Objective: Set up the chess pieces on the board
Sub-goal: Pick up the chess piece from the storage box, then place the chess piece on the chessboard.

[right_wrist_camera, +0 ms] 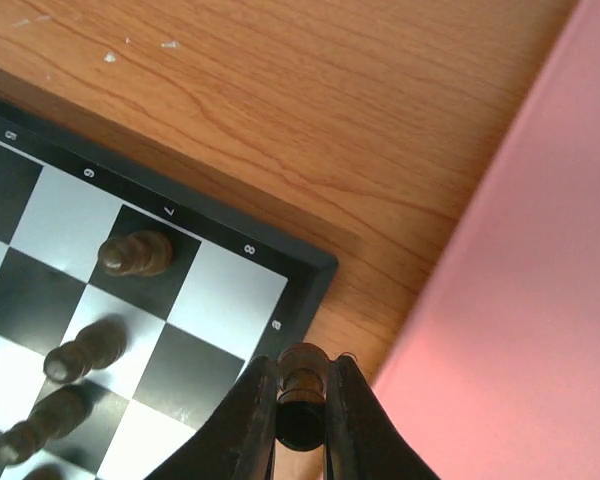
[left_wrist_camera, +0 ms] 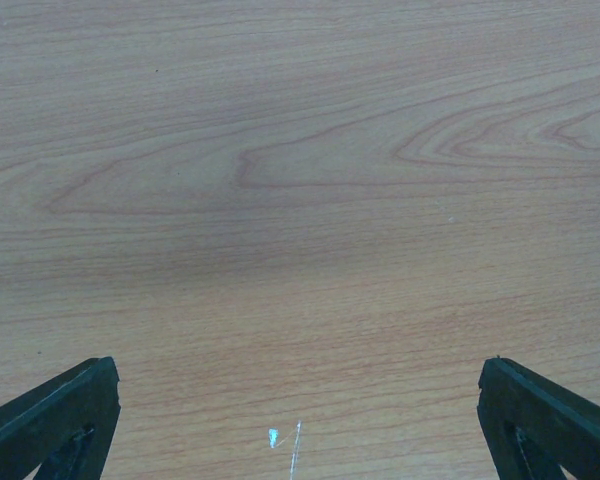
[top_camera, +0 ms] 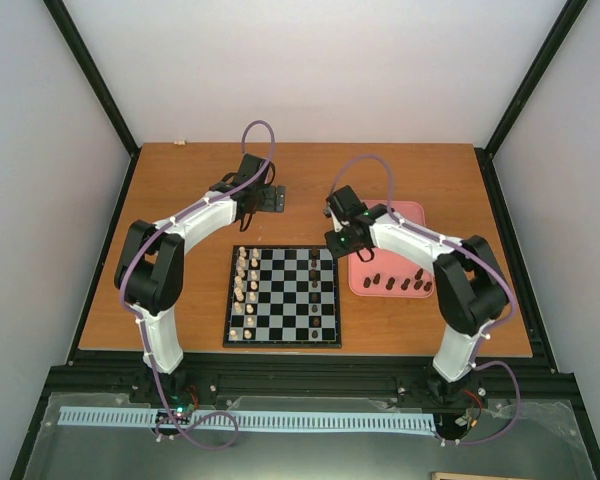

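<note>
Small white digits run along the black frame of the board (right_wrist_camera: 210, 232) in the right wrist view. 7 and 8 read clearly, nearest the corner. Two more marks further along the same edge look like 6 and 5, though that is uncertain. One white character on the adjoining side is too small to tell

One board (top_camera: 283, 297) and one pink tray (top_camera: 408, 212) lie on the bench (top_camera: 180, 180). There are two claws, the left claw (left_wrist_camera: 298, 365) and the right claw (right_wrist_camera: 302, 362). One dark piece (right_wrist_camera: 302, 385) sits pinched in the right claw. Left of that claw, at least four dark pieces (right_wrist_camera: 135, 253) stand on the board. On the tray to its right lie about seven more. Pale pieces (top_camera: 246, 290) stand in two files, too small to count surely.
</note>
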`<state>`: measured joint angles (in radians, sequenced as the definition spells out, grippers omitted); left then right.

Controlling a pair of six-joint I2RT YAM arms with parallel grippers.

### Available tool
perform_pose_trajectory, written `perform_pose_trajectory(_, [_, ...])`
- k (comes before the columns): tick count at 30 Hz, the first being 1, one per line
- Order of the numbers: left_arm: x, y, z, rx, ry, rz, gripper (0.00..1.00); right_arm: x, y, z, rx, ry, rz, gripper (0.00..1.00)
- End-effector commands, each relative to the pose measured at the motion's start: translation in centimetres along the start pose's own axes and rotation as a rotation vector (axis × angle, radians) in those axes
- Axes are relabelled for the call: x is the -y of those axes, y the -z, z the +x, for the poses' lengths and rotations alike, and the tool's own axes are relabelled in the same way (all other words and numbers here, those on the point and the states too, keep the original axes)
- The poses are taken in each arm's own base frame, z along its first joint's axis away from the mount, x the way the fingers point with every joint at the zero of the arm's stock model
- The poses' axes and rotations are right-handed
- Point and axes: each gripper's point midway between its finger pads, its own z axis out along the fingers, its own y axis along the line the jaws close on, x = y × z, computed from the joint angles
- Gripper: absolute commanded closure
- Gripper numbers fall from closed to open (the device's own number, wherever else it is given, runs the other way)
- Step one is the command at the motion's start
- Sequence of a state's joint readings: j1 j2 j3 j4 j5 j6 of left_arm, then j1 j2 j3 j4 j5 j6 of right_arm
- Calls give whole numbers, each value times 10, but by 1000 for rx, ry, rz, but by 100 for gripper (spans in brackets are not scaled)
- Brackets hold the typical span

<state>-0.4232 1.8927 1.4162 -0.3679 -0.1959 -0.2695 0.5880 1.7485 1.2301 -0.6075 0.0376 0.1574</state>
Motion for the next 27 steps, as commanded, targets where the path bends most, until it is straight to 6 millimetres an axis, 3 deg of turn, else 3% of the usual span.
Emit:
perform_pose_trajectory(1, [-2, 6, -13, 27, 19, -7, 0, -13, -13, -9, -16, 35, -26, 88])
perform_pose_trajectory(12, [-3, 8, -14, 32, 19, -10, 0, -29, -23, -27, 2, 60, -45, 88])
perform_pose_trajectory(19, [-3, 5, -13, 27, 16, -14, 0, -33, -36, -24, -34, 76, -32, 88])
perform_pose_trajectory(27, [-3, 4, -13, 28, 15, -15, 0, -29, -38, -23, -44, 79, -2, 88])
